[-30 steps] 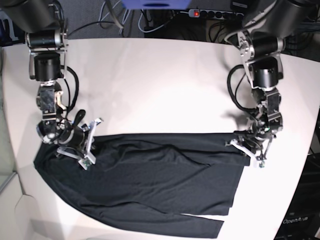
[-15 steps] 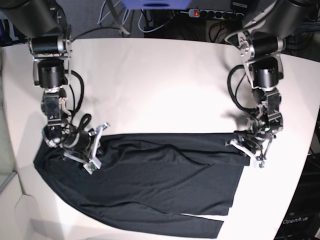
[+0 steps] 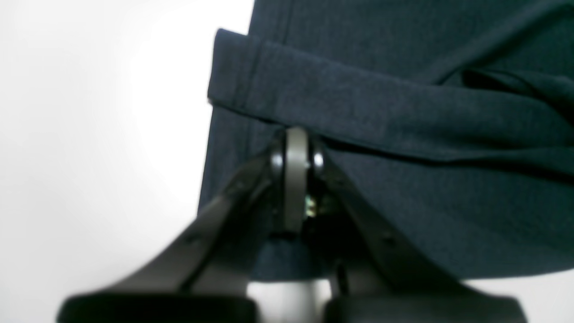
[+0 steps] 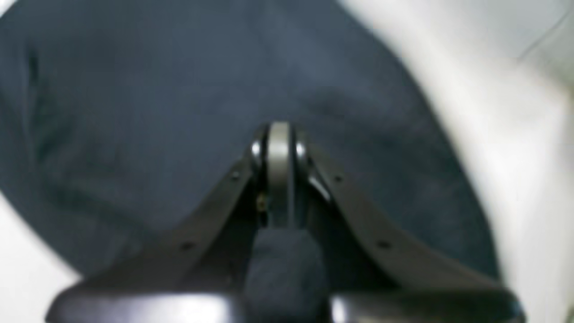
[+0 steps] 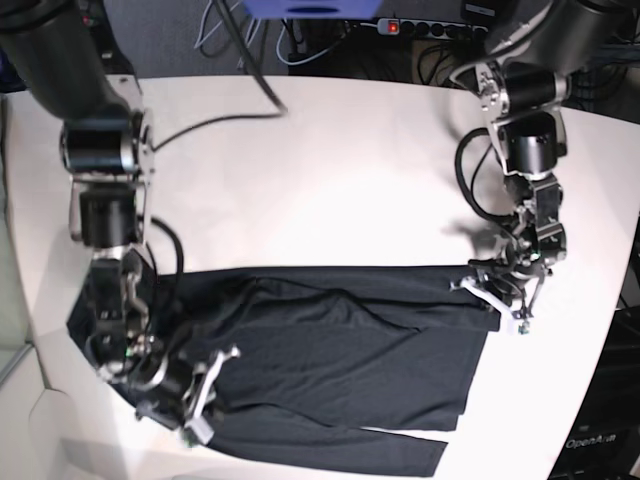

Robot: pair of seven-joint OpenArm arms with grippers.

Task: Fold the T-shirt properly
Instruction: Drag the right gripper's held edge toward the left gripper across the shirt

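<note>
pinching the t-shirt [image 5: 330, 360], spread flat on the table [image 5: 330, 170], our left gripper is clamped on cloth and our right gripper [image 5: 185, 395] is shut empty above it; once both hold cloth, we'd keep the fabric taut and carry both edges evenly.

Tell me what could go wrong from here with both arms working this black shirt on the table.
1. The right tool is shut above the T-shirt with no cloth in its tips; dragging it across the cloth may crease the fold.
2. The left tool, shut at the shirt's other end beside the folded sleeve, may be pinching only one layer, so the layers could separate.
3. The shirt's lower edge lies near the table front and might slide off.
</note>
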